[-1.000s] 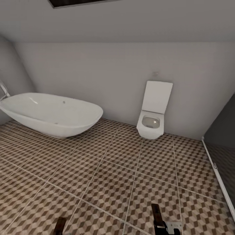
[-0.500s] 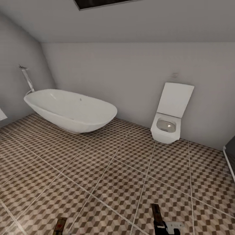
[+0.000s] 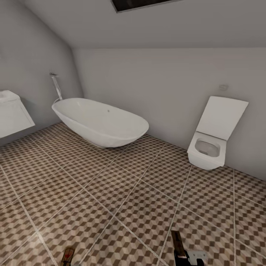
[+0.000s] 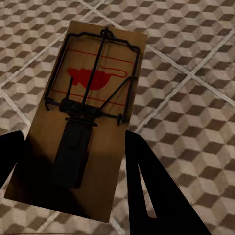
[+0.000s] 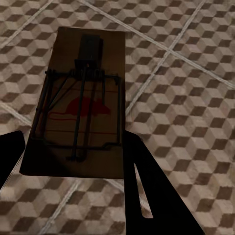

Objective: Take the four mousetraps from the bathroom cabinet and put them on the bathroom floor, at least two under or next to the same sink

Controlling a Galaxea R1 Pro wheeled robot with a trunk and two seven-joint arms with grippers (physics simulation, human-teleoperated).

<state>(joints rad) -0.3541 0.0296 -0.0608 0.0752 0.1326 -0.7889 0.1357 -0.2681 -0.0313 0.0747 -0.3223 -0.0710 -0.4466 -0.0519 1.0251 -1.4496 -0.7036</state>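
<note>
Risk: both arms carry a load while the robot travels across the bathroom floor [image 3: 122,207]. Each board is gripped by its side edges only, so a jolt or a loosening of the jaws could drop it. Cause: a narrow hold on a flat board.

Left to right, head view: a white boxy unit [image 3: 11,114] at 9 o'clock, a bathtub [image 3: 99,122] at 11 o'clock, a toilet [image 3: 212,144] at 2 o'clock.

Left gripper [image 4: 73,161]: closed on a mousetrap [image 4: 88,107], one dark finger [image 4: 147,186] against each long edge. The board's long axis runs along the fingers; the spring bar end points away from the wrist. Its tip [image 3: 67,255] shows at 7 o'clock in the head view.

Right gripper [image 5: 73,161]: closed on a second mousetrap [image 5: 83,103], same edge hold, long axis along the fingers, dark plate at the far end. Both boards hang above the tiles; none lies on the floor yet.
</note>
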